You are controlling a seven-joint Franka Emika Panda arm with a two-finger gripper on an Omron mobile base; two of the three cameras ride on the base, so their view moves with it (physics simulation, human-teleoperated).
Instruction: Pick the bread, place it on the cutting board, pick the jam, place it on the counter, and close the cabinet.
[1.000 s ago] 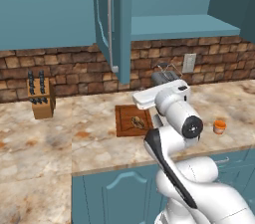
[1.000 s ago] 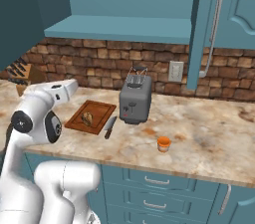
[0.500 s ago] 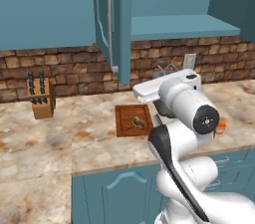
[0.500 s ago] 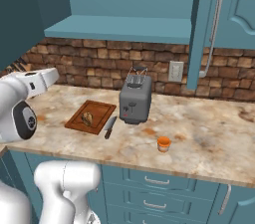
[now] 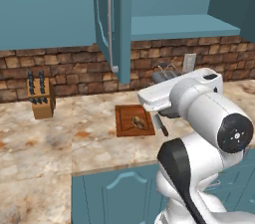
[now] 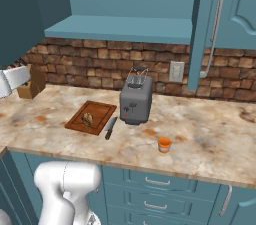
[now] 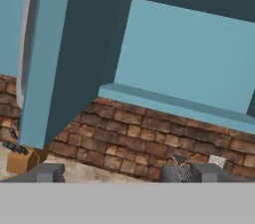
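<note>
Two task items already rest on the desk [image 6: 210,134]: the bread [image 6: 88,118] lies on the cutting board [image 6: 103,110] left of centre in the right base view, and the jam [image 6: 164,144] stands by itself near the desk's front edge, lower centre, apart from the toaster [image 6: 135,100]. A knife [image 6: 109,127] lies just beside the board's right edge. In the left base view the bread [image 5: 138,123] sits mid-frame on the board [image 5: 124,120], and a knife block [image 5: 40,97] stands at the left against the brick wall. The cabinet [image 5: 115,14] door stands open, swung toward the camera, its pale handle [image 5: 110,29] vertical in the upper centre. In the hand view the end effector [image 7: 121,172] has its fingertips [image 7: 49,172] spread wide and released, gripping nothing, aimed at the open cabinet's shelf.
</note>
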